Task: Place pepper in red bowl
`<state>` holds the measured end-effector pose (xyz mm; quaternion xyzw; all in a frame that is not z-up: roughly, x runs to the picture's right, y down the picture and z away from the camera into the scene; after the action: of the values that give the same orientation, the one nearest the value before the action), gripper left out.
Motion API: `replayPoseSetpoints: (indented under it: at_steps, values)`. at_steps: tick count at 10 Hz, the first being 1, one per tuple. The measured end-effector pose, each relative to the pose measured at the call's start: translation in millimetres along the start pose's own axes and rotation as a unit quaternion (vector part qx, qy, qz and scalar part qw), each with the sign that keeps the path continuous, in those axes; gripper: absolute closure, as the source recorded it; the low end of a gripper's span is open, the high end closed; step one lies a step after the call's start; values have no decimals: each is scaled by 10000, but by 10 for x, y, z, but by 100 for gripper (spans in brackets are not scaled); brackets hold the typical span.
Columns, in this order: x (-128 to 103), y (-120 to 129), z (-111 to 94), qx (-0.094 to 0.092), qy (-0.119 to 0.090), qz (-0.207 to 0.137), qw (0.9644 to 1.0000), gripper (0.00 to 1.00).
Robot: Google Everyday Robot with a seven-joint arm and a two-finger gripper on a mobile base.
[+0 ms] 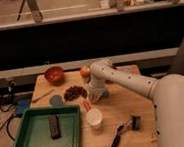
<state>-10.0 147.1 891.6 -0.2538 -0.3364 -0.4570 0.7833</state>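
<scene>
The pepper (87,105) is a small red-orange chili lying on the wooden table (124,104), just above the white cup (94,117). The red bowl (54,74) stands at the table's far left corner and looks empty. My gripper (94,96) hangs from the white arm that reaches in from the right. It points down at the table, right beside the pepper on its upper right. Whether it touches the pepper does not show.
A round orange fruit (85,70) sits behind the arm. A loose pile of brown pieces (75,92) is left of the gripper. A green tray (29,146) with a dark bar (54,126) is at front left. A black tool (124,131) lies at front right.
</scene>
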Motion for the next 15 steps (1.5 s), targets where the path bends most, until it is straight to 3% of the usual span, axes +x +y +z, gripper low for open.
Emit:
replayPoseSetpoints:
  at_steps: [2,3,6,9,13,15]
  values:
    - [9,-14,-47,112,17,-21,9999,24]
    - [12,-11,-68,174,26,-48,9998,21]
    - [-13,-18,-116,394,47,-244,9989,20]
    - [-58,-13,-131,499,35,-445,9978,20]
    - [-135,39,-113,396,119,-627,9972,20]
    - [-168,47,-98,101,261,-672,9973,20]
